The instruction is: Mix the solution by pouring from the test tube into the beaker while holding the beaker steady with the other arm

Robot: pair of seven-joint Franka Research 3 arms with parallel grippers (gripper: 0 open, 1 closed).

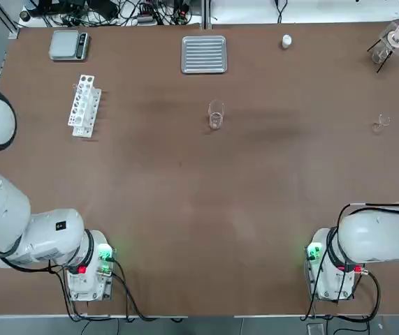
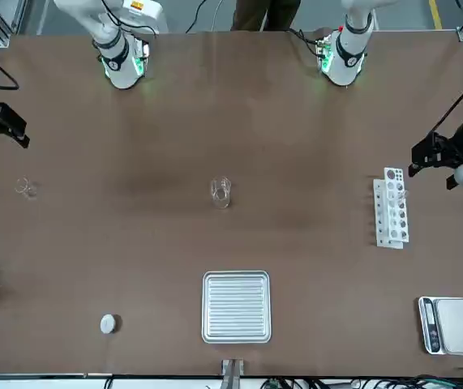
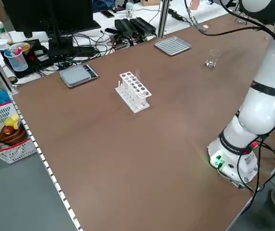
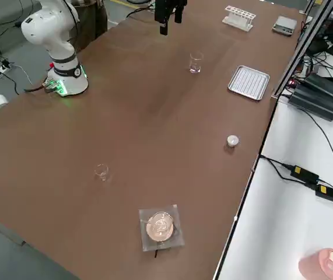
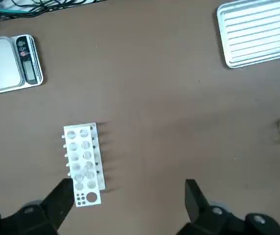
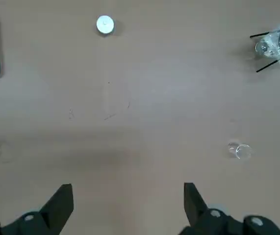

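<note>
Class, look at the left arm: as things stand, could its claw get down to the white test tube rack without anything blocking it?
Probably yes. The left claw hangs open above the white rack, with only bare table around it. The scale and tray sit well clear.

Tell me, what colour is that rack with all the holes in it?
White. The rack stands out plainly against the brown table in the left side view.

We count one beaker (image 1: 216,115), one smaller glass piece (image 1: 381,123), one stoppered flask on a stand (image 1: 395,38), one white rack (image 1: 84,105), one ribbed metal tray (image 1: 204,54), one scale (image 1: 68,45), one white disc (image 1: 286,42) and two robot arms.
</note>
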